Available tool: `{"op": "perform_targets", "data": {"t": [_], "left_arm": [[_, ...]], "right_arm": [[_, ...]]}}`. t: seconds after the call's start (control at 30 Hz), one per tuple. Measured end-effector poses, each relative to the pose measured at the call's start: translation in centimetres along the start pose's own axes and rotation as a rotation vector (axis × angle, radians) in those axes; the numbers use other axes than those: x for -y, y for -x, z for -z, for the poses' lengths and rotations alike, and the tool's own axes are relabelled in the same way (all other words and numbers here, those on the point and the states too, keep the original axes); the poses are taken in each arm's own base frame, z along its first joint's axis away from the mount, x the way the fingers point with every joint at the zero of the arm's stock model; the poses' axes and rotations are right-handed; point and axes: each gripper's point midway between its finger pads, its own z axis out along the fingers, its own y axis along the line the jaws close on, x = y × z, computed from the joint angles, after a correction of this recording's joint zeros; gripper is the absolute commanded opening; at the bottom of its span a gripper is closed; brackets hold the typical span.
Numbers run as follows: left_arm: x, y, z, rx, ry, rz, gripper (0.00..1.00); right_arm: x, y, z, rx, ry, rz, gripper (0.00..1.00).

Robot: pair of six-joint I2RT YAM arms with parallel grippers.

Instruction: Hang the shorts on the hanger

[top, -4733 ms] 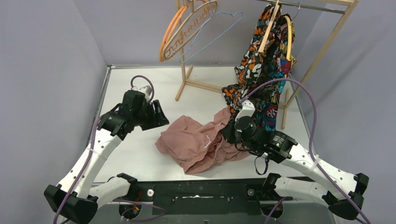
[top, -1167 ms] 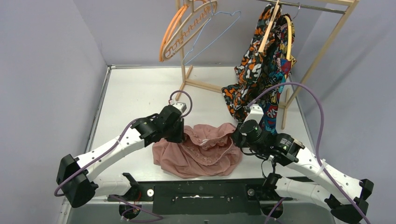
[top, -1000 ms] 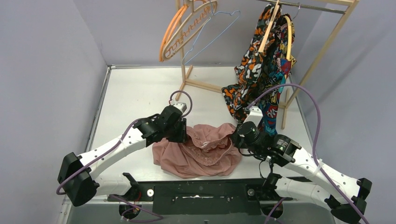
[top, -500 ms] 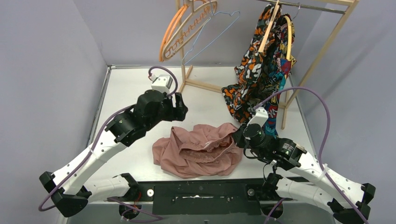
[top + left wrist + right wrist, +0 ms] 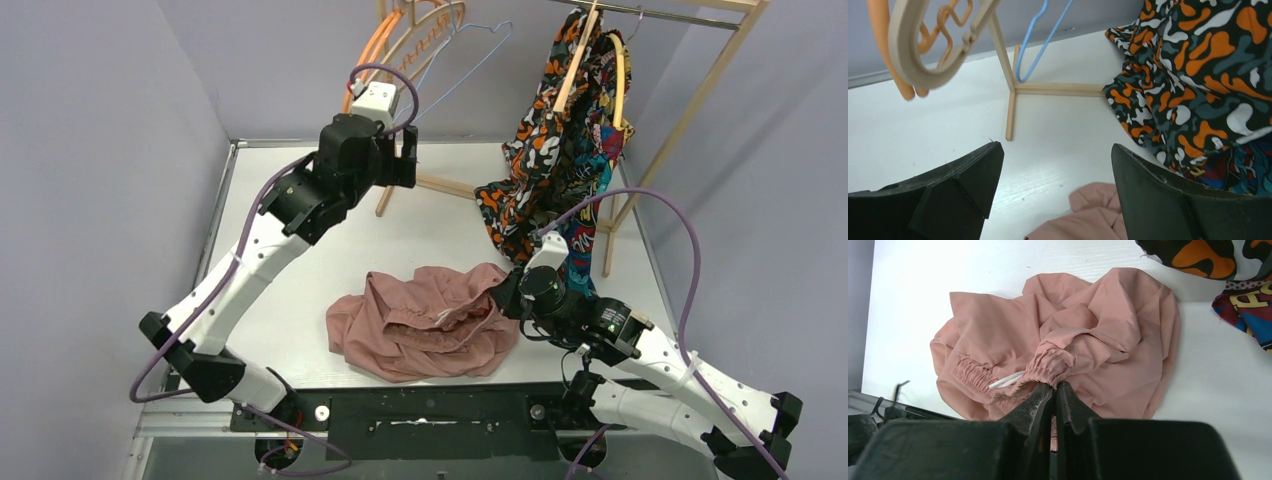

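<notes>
High above the table, the left hand has its fingers spread wide with nothing between them, facing the foot of a wooden rack. From its wrist view, the hanger, thin blue wire, hangs just right of the rack's upright post. An orange plastic hanger and a pale wooden hanger hang left of that post and nearer the camera. A multicoloured patterned garment drapes from the rack's right side, with its lower folds close to the shorts.

The shorts lie crumpled on the table near its front edge, between the two arms and well apart from the hanger. The right hand sits low at their right side, fingers pressed together and pinching the gathered waistband, with the white drawstring trailing out just left of the fingertips.
</notes>
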Motion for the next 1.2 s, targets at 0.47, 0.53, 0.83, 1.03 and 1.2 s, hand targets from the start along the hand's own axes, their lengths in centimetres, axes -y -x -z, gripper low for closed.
{"op": "perform_targets", "data": {"t": [0.47, 0.53, 0.83, 1.03, 1.2], "left_arm": [[-0.3, 6.4, -7.8, 0.091, -0.048, -0.005, 0.51], [0.1, 6.4, -9.0, 0.086, -0.069, -0.007, 0.51], [0.4, 4.2, -13.6, 0.025, -0.104, -0.024, 0.35], [0.3, 2.6, -15.2, -0.015, -0.120, -0.014, 0.04], [1.1, 2.9, -15.2, -0.007, -0.153, -0.005, 0.00]], "right_arm": [[-1.3, 0.8, 0.3, -0.008, 0.030, 0.041, 0.00], [-1.5, 1.1, 0.4, -0.004, 0.040, 0.042, 0.00], [-1.7, 1.0, 0.6, -0.012, 0.053, 0.053, 0.00], [-1.8, 0.9, 0.7, -0.014, 0.060, 0.049, 0.00], [-2.0, 1.0, 0.7, -0.014, 0.070, 0.046, 0.00]]}}
